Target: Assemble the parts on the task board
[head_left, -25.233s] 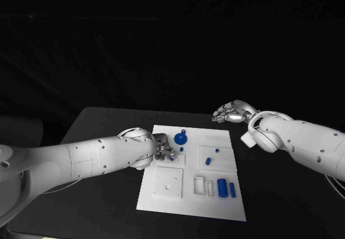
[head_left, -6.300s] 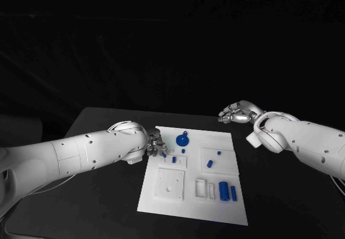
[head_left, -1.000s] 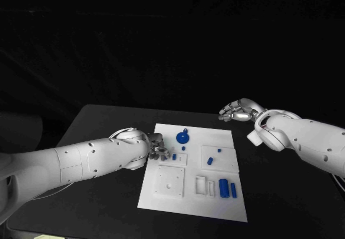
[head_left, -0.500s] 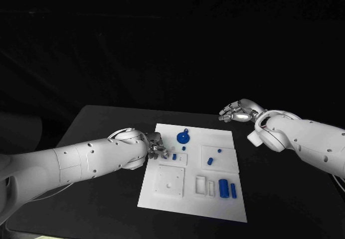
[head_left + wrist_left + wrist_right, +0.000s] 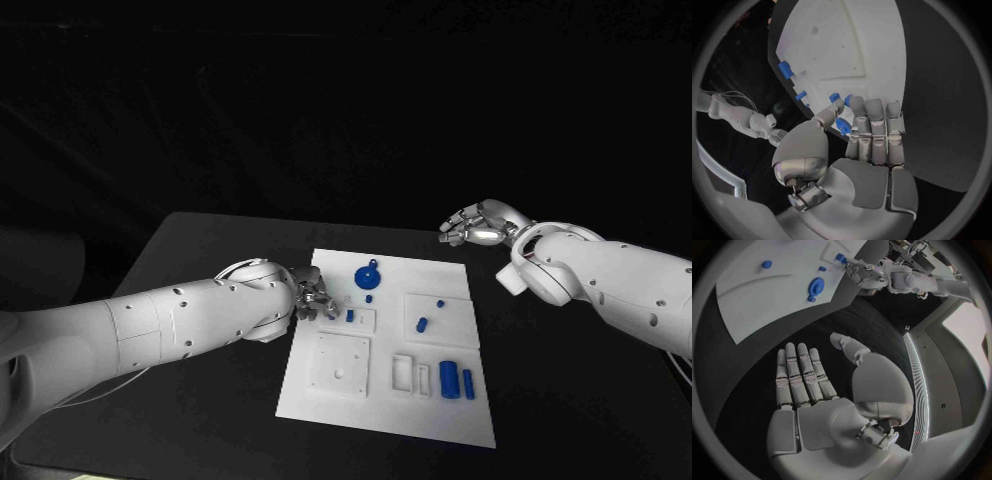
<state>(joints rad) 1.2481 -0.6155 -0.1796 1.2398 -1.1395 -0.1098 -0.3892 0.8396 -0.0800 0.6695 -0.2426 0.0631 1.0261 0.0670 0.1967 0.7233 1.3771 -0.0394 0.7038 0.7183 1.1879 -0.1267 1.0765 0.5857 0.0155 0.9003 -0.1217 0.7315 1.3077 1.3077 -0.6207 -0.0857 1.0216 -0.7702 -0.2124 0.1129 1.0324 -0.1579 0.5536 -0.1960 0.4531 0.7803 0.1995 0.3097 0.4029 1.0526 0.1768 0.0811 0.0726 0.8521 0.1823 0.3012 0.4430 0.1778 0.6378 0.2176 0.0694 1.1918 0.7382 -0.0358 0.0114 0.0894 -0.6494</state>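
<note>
Hovering over the near-left part of the task board (image 5: 378, 400), the left hand (image 5: 317, 302) has its long fingers pressed side by side and its thumb brought in against them, and from the wrist camera a small blue part (image 5: 842, 126) sits pinched between thumb and fingers, just above the board's edge. Right beside that hand a short blue peg (image 5: 349, 315) stands in a small raised block on the board, its long axis running roughly away from the robot. The right hand (image 5: 477, 222) hangs off the board's far right corner, well apart from every part, palm open, fingers straight and a little apart, holding nothing. Judging by how things lie, the work looks only partly done: a round blue disc with a tab (image 5: 365, 275) lies at the far end, its tab pointing away from the robot; another short peg (image 5: 420, 324) lies tilted on the right-hand block; two longer blue bars (image 5: 450, 377) lie side by side near the front right, lengthwise toward the robot. The large square plate (image 5: 340, 366) near the front carries nothing blue.
</note>
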